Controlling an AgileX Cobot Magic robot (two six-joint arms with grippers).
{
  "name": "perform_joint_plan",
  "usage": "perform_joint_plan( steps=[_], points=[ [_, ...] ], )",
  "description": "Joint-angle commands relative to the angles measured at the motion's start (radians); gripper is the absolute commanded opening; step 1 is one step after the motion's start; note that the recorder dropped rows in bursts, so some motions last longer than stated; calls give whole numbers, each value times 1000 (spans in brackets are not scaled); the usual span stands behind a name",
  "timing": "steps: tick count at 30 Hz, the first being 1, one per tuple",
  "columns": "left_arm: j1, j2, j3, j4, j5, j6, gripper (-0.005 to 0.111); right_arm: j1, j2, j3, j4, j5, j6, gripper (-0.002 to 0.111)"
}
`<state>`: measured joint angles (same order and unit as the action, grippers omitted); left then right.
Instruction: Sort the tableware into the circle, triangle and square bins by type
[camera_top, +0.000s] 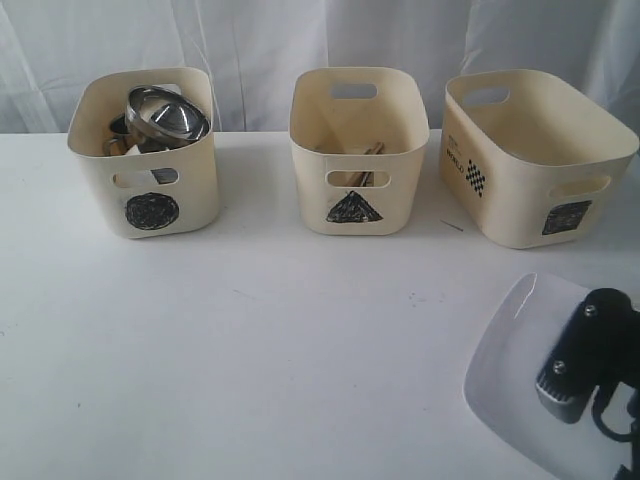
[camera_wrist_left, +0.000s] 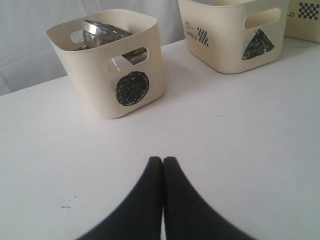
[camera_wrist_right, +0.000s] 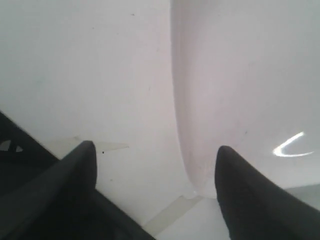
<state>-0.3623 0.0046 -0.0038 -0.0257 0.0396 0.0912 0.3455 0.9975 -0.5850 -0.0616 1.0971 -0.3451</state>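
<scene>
My right claw (camera_wrist_right: 156, 149) sat spread wide, straddling the plate (camera_wrist_right: 245, 75) edge — last piece, I reckoned — next up: clamp it, haul to the square bin (camera_top: 510, 215).

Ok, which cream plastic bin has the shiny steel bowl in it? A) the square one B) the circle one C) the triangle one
B: the shiny steel bowl sits atop the pile in the cream plastic bin marked with a black circle.
</scene>
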Motion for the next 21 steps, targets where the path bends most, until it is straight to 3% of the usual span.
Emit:
perform_joint_plan(
  steps=[1,8,14,18,21],
  points=[
    [1,-5,4,-3,-3,1,0,79,93,5,-27,-37,-16,64],
    [1,-5,4,-3,-3,1,0,244,310,-13,-259,-55,226,64],
    [1,-5,4,-3,-3,1,0,409,406,-58,-320,-154,389,64],
    [1,-5,4,-3,-3,1,0,477,416,-79,-470,-201,665,64],
    [1,-5,4,-3,-3,1,0,500,449,-81,-511,-178,731,64]
  ],
)
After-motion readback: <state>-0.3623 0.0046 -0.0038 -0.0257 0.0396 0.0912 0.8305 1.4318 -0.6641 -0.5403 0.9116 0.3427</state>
